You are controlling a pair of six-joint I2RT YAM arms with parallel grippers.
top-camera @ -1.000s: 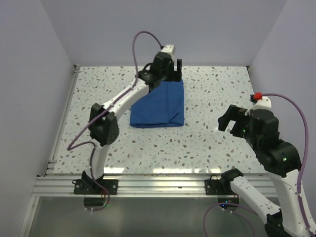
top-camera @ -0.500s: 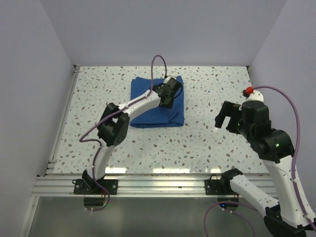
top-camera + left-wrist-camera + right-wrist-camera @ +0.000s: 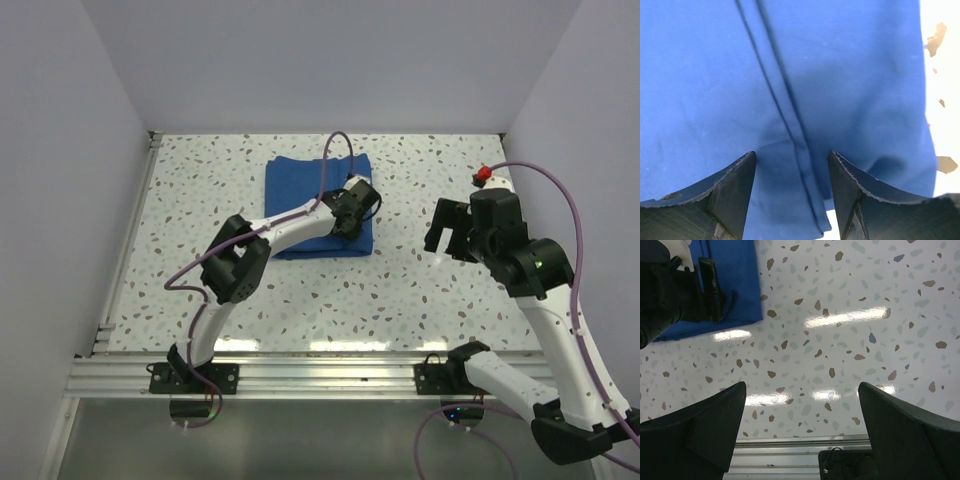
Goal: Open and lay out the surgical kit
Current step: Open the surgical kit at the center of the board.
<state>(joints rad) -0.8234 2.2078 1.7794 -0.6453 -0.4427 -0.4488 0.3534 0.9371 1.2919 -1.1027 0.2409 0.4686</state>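
Note:
The surgical kit's royal-blue cloth wrap (image 3: 300, 190) lies folded shut on the speckled table at the back centre. My left gripper (image 3: 357, 214) is open and low over the wrap's near right part. In the left wrist view its jaws (image 3: 792, 152) straddle a folded seam of the cloth (image 3: 790, 75) near the cloth's edge. My right gripper (image 3: 446, 232) is open and empty, above bare table to the right of the wrap. In the right wrist view (image 3: 802, 384) the wrap (image 3: 737, 285) shows at upper left. The steel tray and the instruments are hidden.
An aluminium rail (image 3: 320, 372) runs along the table's near edge and also shows in the right wrist view (image 3: 785, 460). Pale walls close in the left, back and right sides. The left arm's black wrist (image 3: 675, 300) shows in the right wrist view.
My left gripper has come from the wrap's far edge toward me and down onto its near right part. My right gripper has shifted slightly left and away from me.

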